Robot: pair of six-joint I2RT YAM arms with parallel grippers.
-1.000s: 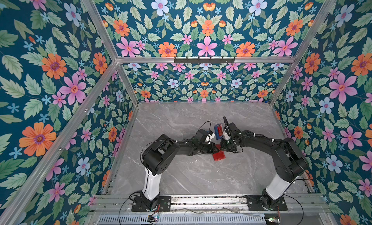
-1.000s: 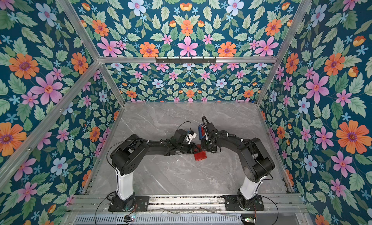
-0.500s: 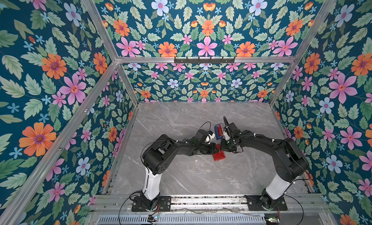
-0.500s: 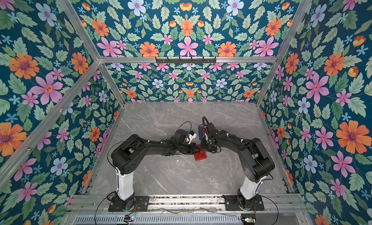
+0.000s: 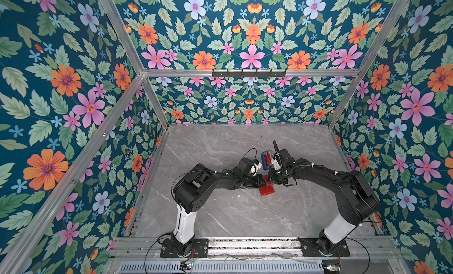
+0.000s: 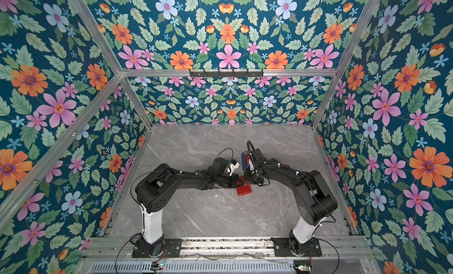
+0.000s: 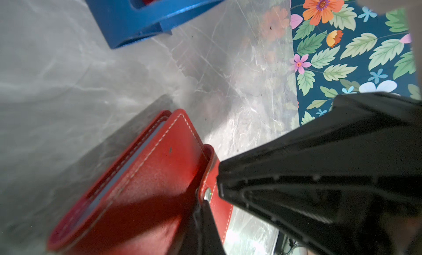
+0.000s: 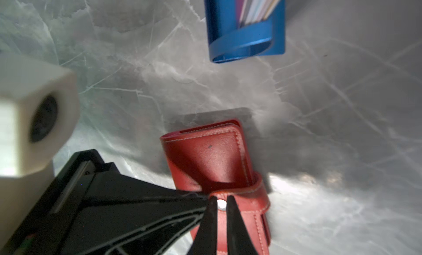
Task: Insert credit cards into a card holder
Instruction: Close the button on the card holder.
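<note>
The card holder [image 5: 267, 190] [image 6: 244, 190], a red wallet, lies folded on the marble floor between the two arms. Its snap tab [image 8: 239, 192] arches up off the cover. My left gripper [image 7: 202, 210] [image 5: 261, 181] is shut on the tab's end beside the silver snap [image 7: 207, 194]. My right gripper [image 8: 221, 200] [image 5: 270, 178] comes from the opposite side, fingers a narrow gap apart and not yet closed on the snap [image 8: 221, 204]. Several credit cards [image 8: 258, 7] stand in a blue rack [image 8: 246, 37] [image 5: 266, 160] just behind the wallet.
The left arm's white wrist camera [image 8: 34, 119] sits close beside my right gripper. The right gripper's black body [image 7: 319, 174] fills one side of the left wrist view. Floral walls [image 5: 245, 106] enclose the marble floor [image 5: 245, 211] at back and sides.
Both arms stay in almost the same place over the wallet. No shift of the wallet or the rack shows in the top views.
</note>
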